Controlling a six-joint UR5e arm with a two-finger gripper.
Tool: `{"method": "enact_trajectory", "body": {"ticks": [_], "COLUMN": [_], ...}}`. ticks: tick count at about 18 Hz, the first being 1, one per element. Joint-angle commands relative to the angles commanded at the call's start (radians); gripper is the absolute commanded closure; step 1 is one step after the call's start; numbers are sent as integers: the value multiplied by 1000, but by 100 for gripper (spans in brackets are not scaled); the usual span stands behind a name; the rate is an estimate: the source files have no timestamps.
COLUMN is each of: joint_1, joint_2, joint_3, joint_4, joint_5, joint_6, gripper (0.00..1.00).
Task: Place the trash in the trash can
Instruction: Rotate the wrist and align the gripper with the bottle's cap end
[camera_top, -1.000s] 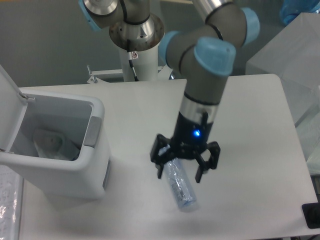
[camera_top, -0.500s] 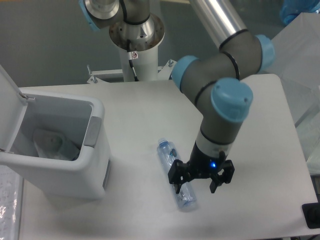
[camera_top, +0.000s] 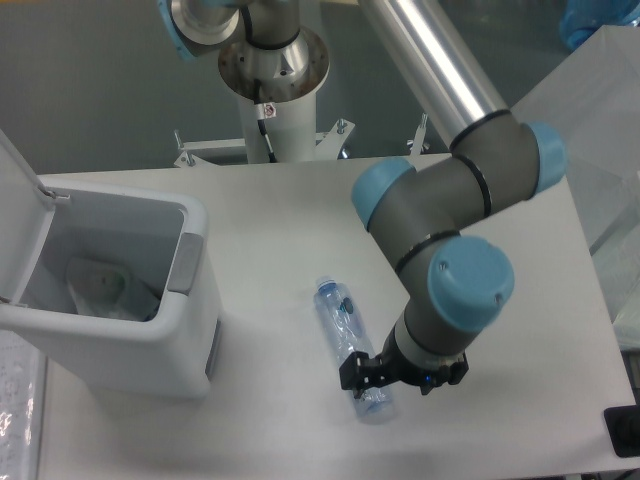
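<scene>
Here the gripper (camera_top: 398, 378) is still well above the near end of the bottle (camera_top: 350, 345), which lies flat on the white table (camera_top: 270, 220) with its cap end pointing toward the far left and its base toward the near right. The fingers are visible under the wrist, and they are spread, not pressed onto the plastic. The bin (camera_top: 120, 300) stands well apart at the left with its lid (camera_top: 18, 225) swung up, and a crumpled wrapper (camera_top: 100, 285) already lies inside. The main risk is the grip point: taking a long, light bottle so close to one end could let it pivot and droop when lifted, or squirt out sideways, since the thin round wall is smooth and gives under pressure. A drooping bottle might then catch the bin's rim on the way in. Pressing down too far could also pin it against the table. The tabletop is plain, matte and pale, with rounded far corners; behind it rises the arm's white pedestal (camera_top: 272, 90) against a dull grey floor, and clear plastic sheeting (camera_top: 600, 150) hangs at the right.
</scene>
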Motion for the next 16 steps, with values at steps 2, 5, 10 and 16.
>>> {"method": "enact_trajectory", "body": {"ticks": [2,5,10,16], "joint_1": [-8,-18,-37,-63], "joint_2": [-12,-29,-31,-39], "joint_3": [2,2,-49,-104], "joint_4": [-26,-26,-17,-2], "joint_5": [29,54,89,160], "joint_6": [-3,-3,-3,-6], "gripper": [0,0,0,0]}}
